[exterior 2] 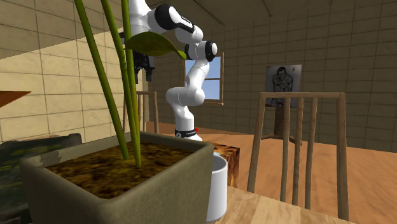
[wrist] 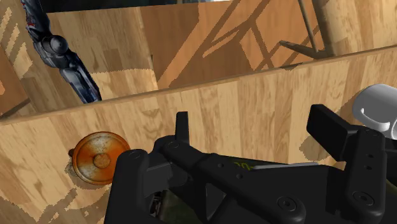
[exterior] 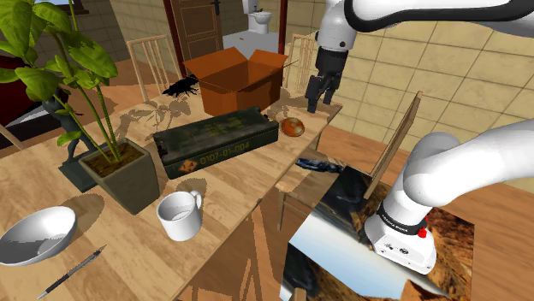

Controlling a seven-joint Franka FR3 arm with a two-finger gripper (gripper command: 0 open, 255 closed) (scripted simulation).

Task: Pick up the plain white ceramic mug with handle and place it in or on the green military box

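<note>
A white mug (exterior: 180, 215) with a handle stands upright near the front of the wooden table (exterior: 240, 197), just right of a potted plant. The green military box (exterior: 218, 138) lies shut at mid-table, with yellow lettering on its side. My gripper (exterior: 317, 96) hangs open and empty high above the table's right edge, by the box and far from the mug. In the wrist view the gripper (wrist: 254, 124) has its fingers apart over bare wood, and the mug (wrist: 378, 108) shows past one finger. In the second exterior view the mug (exterior 2: 217, 188) peeks from behind the pot.
An open cardboard box (exterior: 235, 75) stands behind the green box, with a black beetle figure (exterior: 181, 85) beside it. A round orange object (exterior: 293, 126) lies below and to one side of my gripper. The potted plant (exterior: 128, 177), a white bowl (exterior: 38, 233) and a pen (exterior: 73, 272) occupy the near left. Chairs ring the table.
</note>
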